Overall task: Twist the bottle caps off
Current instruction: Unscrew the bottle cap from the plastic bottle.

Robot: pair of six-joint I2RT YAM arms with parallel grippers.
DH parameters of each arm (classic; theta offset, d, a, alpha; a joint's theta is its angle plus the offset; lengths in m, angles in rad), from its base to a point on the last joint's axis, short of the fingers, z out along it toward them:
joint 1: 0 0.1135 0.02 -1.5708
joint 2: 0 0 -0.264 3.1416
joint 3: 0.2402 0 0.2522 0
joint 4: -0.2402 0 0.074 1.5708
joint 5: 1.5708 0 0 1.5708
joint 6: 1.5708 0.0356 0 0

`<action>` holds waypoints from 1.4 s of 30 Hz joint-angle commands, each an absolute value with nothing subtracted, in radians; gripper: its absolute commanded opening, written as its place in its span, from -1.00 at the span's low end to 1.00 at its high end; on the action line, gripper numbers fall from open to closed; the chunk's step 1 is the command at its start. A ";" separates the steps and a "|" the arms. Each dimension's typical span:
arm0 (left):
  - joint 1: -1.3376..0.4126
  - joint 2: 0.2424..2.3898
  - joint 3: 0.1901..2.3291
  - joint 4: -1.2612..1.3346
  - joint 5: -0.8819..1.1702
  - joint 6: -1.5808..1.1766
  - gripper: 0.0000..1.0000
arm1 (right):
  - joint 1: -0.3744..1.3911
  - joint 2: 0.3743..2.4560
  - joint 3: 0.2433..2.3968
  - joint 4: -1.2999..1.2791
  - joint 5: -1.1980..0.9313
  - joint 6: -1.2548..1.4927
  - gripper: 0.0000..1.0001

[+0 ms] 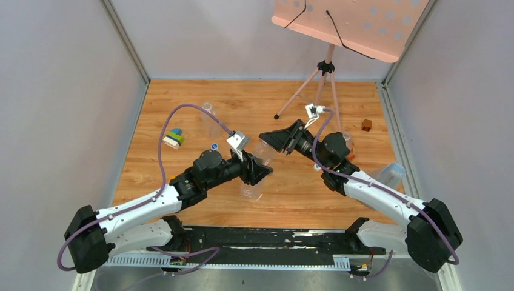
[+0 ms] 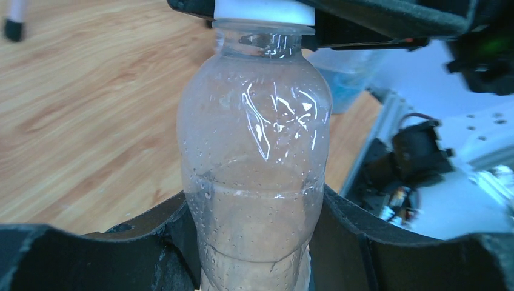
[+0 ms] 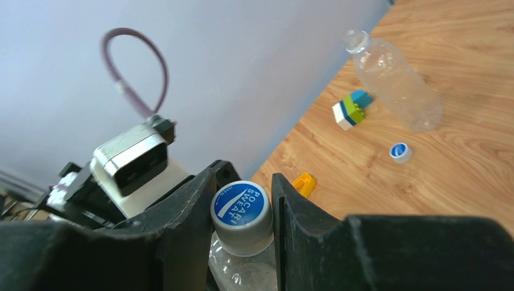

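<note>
Wooden table (image 1: 254, 97) below: the left claw (image 2: 254, 203) pinches the clear bottle (image 2: 254, 139), and the right claw (image 3: 241, 200) pinches its blue-topped cap (image 3: 240, 209), at twelve o'clock seen from the left wrist. Best to twist the cap slowly while the bottle is held firm.

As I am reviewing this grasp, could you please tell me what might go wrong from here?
The right gripper pinches the blue-topped cap by its short side only, so it may slip when twisting. The left gripper grips the thin clear bottle around its middle, so the bottle might spin or buckle instead.
</note>
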State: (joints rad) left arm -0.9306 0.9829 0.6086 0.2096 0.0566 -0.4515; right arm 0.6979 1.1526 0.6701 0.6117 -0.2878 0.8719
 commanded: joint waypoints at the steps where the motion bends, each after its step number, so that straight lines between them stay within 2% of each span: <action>1: -0.828 0.957 0.561 0.499 0.261 -0.604 -1.00 | 0.670 1.107 0.622 0.903 -0.501 1.017 -1.00; 7: -0.770 0.981 0.532 0.702 0.442 -0.683 -1.00 | 0.653 1.107 0.579 1.074 -0.614 1.042 -1.00; 16: -0.698 1.105 0.460 1.160 0.600 -0.941 -1.00 | 0.644 1.216 0.600 1.629 -0.905 1.287 -1.00; 21: -0.671 1.209 0.465 1.498 0.704 -1.108 -1.00 | 0.646 1.172 0.650 1.630 -1.046 1.275 -1.00; 25: -0.669 1.249 0.483 1.545 0.742 -1.150 -1.00 | 0.643 1.120 0.678 1.516 -1.098 1.238 -1.00; 26: -0.667 1.241 0.482 1.539 0.742 -1.135 -1.00 | 0.643 1.106 0.689 1.419 -1.093 1.208 -0.86; 28: -0.666 1.205 0.488 1.434 0.747 -1.063 -1.00 | 0.642 1.038 0.690 1.142 -0.986 1.075 -0.02; 30: -0.675 1.124 0.500 1.047 0.720 -0.904 -1.00 | 0.649 0.939 0.713 0.785 -0.802 0.879 0.31; 31: -0.682 1.051 0.527 0.903 0.661 -0.838 -1.00 | 0.656 0.897 0.732 0.627 -0.691 0.801 0.37; 32: -0.712 1.015 0.549 0.617 0.544 -0.675 -1.00 | 0.657 0.866 0.756 0.489 -0.586 0.745 0.39; 34: -0.789 0.937 0.639 0.258 0.329 -0.466 -1.00 | 0.658 0.829 0.766 0.367 -0.451 0.711 0.40; 36: -0.842 0.913 0.699 0.101 0.190 -0.386 -1.00 | 0.659 0.819 0.771 0.312 -0.354 0.718 0.40; 42: -1.009 0.960 0.819 -0.099 -0.179 -0.318 -1.00 | 0.749 0.870 0.825 0.218 -0.126 0.686 0.40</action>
